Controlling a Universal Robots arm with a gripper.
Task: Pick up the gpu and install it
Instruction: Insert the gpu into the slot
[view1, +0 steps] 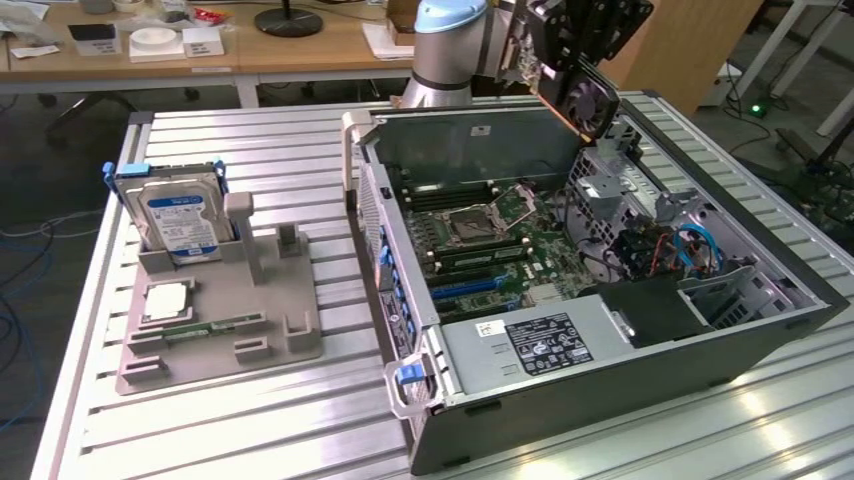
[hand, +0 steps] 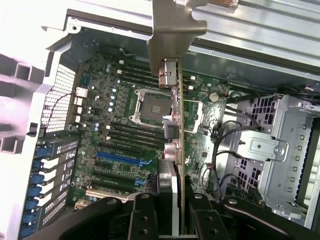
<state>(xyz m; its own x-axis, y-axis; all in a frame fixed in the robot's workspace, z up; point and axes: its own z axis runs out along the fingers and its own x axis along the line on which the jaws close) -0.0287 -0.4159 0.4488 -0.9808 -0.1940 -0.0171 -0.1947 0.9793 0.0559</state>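
The gpu (view1: 589, 97) hangs tilted in the air over the back right corner of the open computer case (view1: 747, 345), its black shroud and round fan facing the exterior view's camera. My gripper (view1: 577, 35) is shut on its upper part. In the wrist view the gpu (hand: 176, 115) is seen edge-on, with the silver bracket (hand: 170, 30) at its far end. The two black fingers (hand: 145, 212) of my gripper (hand: 172, 207) clamp it from both sides. Below the card lies the motherboard (hand: 115, 125) with its blue expansion slot (hand: 117, 159) and bare CPU socket (hand: 152, 105).
A grey fixture tray (view1: 220, 330) on the slatted metal table holds a hard drive (view1: 180, 222) with a blue label, a CPU (view1: 167, 300) and a memory stick (view1: 214, 326). Inside the case are a power supply (view1: 541, 345), a drive cage (hand: 280, 150) and cables. Wooden desks stand behind.
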